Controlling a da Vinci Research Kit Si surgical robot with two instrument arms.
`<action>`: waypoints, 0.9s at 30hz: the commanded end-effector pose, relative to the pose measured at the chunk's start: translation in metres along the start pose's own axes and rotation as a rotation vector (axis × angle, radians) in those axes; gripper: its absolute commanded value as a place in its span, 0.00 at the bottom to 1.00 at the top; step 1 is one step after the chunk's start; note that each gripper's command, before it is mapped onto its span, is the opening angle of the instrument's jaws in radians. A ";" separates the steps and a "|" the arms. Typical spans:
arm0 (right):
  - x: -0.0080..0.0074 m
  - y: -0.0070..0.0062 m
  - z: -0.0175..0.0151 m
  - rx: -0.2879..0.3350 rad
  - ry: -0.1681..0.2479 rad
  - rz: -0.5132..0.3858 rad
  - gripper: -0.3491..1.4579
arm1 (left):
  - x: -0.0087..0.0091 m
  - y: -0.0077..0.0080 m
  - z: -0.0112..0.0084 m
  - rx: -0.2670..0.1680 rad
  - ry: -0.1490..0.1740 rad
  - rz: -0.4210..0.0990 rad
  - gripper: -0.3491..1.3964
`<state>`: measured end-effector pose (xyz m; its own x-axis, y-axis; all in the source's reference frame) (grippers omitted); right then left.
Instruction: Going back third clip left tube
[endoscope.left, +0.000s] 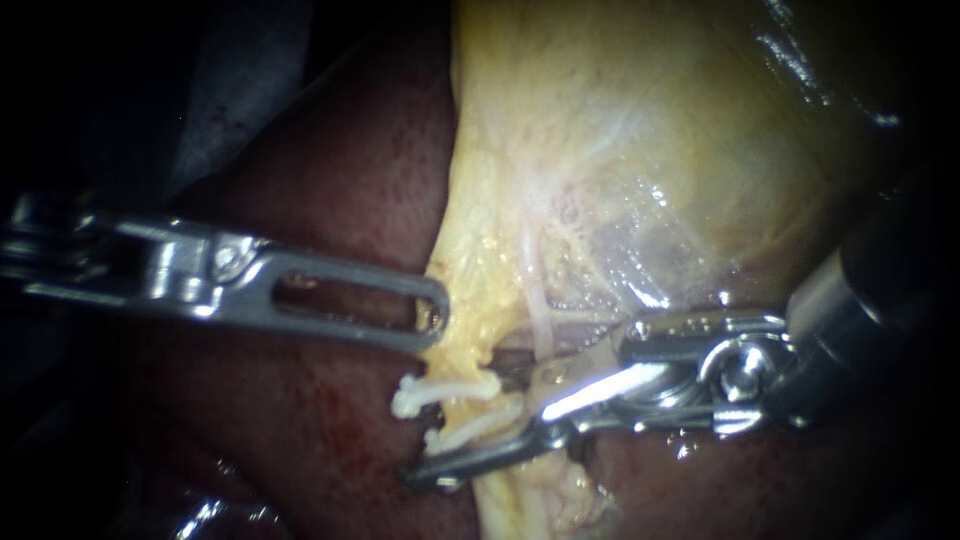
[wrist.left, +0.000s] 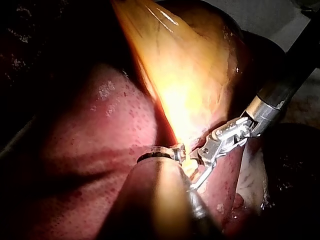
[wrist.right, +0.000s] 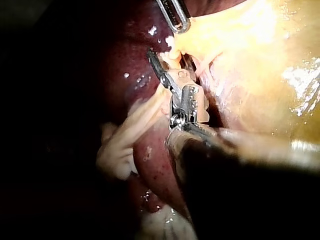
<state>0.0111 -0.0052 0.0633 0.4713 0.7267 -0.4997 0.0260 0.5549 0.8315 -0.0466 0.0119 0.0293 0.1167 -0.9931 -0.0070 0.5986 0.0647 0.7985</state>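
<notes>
- The left tube, a short yellowish strand, runs down from the lower edge of the pale yellow, glistening gallbladder across the dark red, speckled liver.
- Two white plastic clips cross this tube, one under the other. The upper clip sits just below the gallbladder's edge, and the lower clip is close beneath it, slanting.
- The right instrument, bright metal on a dark shaft, reaches in from the right with its jaws apart.
- One of its jaws lies above the lower clip. The other, a long thin one, runs along just under that clip and across the tube, its tip past the tube's left side.
- The lower clip and that stretch of tube therefore lie in the gap between the parted jaws. Whether both jaws touch them cannot be told.
- The upper clip lies outside the gap, between the two instruments.
- The left instrument, a steel shaft with a slotted jaw, comes in level from the left. Its jaws are closed on the gallbladder's lowest edge, just above the upper clip, and the tissue is drawn to a point there.
- In the left wrist view, the left instrument pinches the glowing gallbladder over the liver. The right instrument lies just beside it.
- In the right wrist view, the right instrument points towards the left instrument, with the gallbladder beside them and the liver below.
</notes>
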 end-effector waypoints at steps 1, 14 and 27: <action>0.0002 -0.0001 -0.0005 0.002 0.000 -0.002 0.47 | 0.0000 0.0000 0.0000 0.000 0.000 0.000 0.00; 0.0025 -0.0018 -0.0087 -0.013 0.032 0.004 0.47 | 0.0001 0.0002 0.0001 0.000 0.000 0.001 0.00; 0.0039 -0.0036 -0.0192 -0.047 0.065 -0.037 0.47 | 0.0000 0.0003 0.0003 -0.001 -0.001 0.002 0.00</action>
<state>-0.0044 0.0037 0.0536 0.4107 0.7278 -0.5492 0.0005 0.6022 0.7983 -0.0466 0.0119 0.0298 0.1171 -0.9931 -0.0049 0.5990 0.0667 0.7980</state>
